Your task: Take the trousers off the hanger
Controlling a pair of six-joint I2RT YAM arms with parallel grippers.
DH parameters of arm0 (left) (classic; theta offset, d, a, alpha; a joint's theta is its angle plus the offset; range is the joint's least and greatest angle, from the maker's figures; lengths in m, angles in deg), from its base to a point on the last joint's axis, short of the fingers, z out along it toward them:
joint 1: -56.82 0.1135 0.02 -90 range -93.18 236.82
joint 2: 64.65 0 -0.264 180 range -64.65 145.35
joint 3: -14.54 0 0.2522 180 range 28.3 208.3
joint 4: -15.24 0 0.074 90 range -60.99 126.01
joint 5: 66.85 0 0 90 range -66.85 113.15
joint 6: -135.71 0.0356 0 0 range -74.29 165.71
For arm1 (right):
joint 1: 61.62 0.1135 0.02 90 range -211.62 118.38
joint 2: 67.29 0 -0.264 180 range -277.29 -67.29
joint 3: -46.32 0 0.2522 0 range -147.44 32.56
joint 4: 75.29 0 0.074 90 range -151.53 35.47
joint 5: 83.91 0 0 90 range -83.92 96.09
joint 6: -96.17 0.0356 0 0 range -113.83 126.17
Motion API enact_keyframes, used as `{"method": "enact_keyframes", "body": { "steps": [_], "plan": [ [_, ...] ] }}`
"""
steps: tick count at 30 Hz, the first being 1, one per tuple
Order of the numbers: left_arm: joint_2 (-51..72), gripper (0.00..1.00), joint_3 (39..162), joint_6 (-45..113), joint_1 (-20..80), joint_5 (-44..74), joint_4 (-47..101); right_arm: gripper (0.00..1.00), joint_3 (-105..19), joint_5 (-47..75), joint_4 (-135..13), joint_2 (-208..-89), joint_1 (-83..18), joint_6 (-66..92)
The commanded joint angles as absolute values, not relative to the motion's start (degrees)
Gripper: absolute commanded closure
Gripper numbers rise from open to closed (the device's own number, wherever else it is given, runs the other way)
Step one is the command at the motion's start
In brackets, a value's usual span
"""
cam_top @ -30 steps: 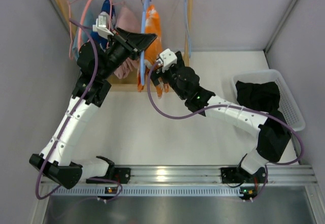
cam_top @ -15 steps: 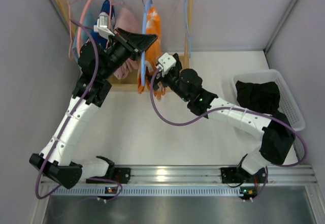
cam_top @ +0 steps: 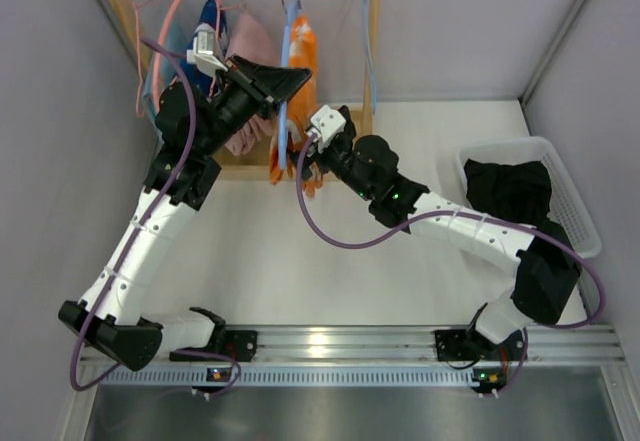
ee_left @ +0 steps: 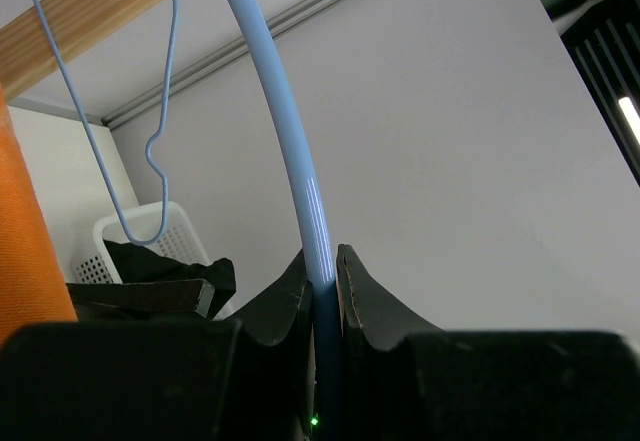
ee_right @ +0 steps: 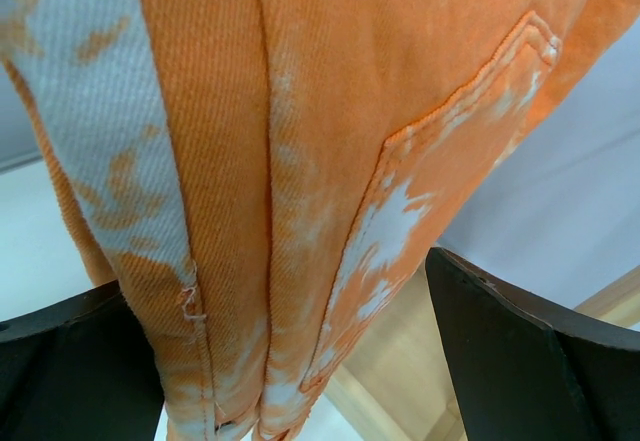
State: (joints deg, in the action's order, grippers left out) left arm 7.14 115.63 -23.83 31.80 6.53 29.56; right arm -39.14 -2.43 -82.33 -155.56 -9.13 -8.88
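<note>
Hanger hold and cloth approach, taken from the left edge of the table [cam_top: 300, 261] to the right. At the far edge, left of middle: wooden rack [cam_top: 372, 46]. Left fingers [ee_left: 356, 296] closed tight on the light-blue hanger [ee_left: 285, 121], one pad on each side of its rod, steadying it at the rack. Just right of that hanger, and apparently draped over it: orange trousers [ee_right: 300, 141] with white patches, hanging straight down toward the table, long axis vertical, seams and a back pocket turned to the right wrist camera. Right fingers [ee_right: 505, 336] spread to full width, one on either side of the lower part of the hanging cloth, the trousers thus directly between them and ahead; contact with the cloth not determinable from either view. Right arm therefore the nearer one to the cloth, left arm occupied with the hanger. Probable next requirement: closing across the short width of the legs, at right angles to the long axis, followed by a pull away from the held hanger. At the right edge of the table: white basket [cam_top: 578, 223] with black trousers [cam_top: 508, 189] inside, well apart from the fingers of both arms.
</note>
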Motion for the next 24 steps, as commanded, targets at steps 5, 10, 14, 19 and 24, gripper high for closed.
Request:
{"method": "enact_keyframes", "body": {
  "steps": [5, 10, 14, 19, 24],
  "plan": [
    [5.31, 1.0, 120.49, -22.76, 31.33, 6.72, 16.7, 0.01, -39.34, 2.57, -83.5, -151.84, -7.92, -10.95],
    [5.22, 1.0, 120.41, -23.11, 31.33, 6.81, 16.7, 0.01, -39.24, -4.61, -85.87, -152.98, -7.21, -11.84],
    [4.61, 1.0, 119.62, -22.93, 31.33, 6.72, 16.79, 0.02, -41.17, -8.67, -87.2, -154.3, -8.62, -12.37],
    [3.99, 1.0, 118.21, -23.2, 31.24, 6.63, 16.7, 0.14, -42.23, -11.32, -89.57, -154.57, -9.23, -14.74],
    [3.38, 1.0, 117.07, -23.55, 31.24, 6.63, 16.7, 0.23, -44.43, -11.23, -90.18, -155.0, -9.41, -14.92]
  ]
}}
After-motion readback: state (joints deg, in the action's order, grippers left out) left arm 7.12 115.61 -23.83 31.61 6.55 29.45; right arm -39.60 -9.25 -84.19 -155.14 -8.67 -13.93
